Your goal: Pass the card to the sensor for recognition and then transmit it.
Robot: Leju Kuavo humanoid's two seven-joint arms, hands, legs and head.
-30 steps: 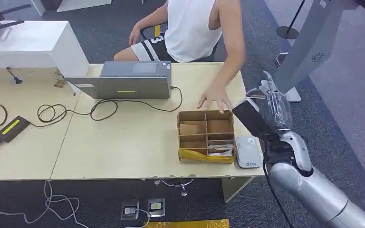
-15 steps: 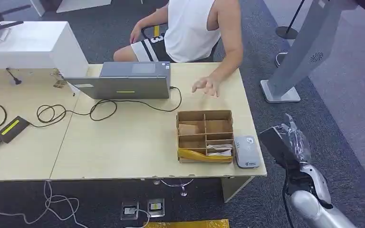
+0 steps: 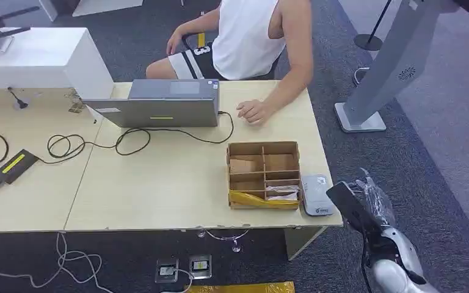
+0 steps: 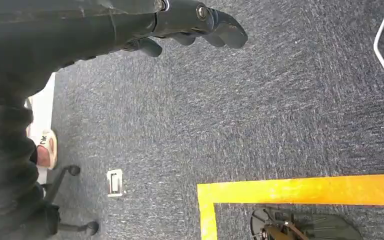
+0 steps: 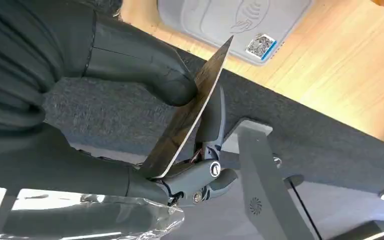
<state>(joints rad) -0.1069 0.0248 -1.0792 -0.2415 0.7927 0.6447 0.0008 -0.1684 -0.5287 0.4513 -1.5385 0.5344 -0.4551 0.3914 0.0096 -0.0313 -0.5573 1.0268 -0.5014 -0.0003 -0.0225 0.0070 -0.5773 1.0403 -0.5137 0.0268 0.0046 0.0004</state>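
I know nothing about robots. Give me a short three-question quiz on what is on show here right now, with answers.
1. True or false: the right hand holds the card.
2. The card reader lies: A) inside the cardboard box; B) on the table beside the box; C) on the laptop.
3. Fill in: the left hand hangs over the ____.

Key: 1 true; 2 B; 3 carpet.

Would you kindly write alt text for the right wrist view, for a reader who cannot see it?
The robot's right hand pinches a thin card between its thumb and fingers, edge toward the camera. Beyond it, a grey card sensor lies on the wooden table, near its edge.
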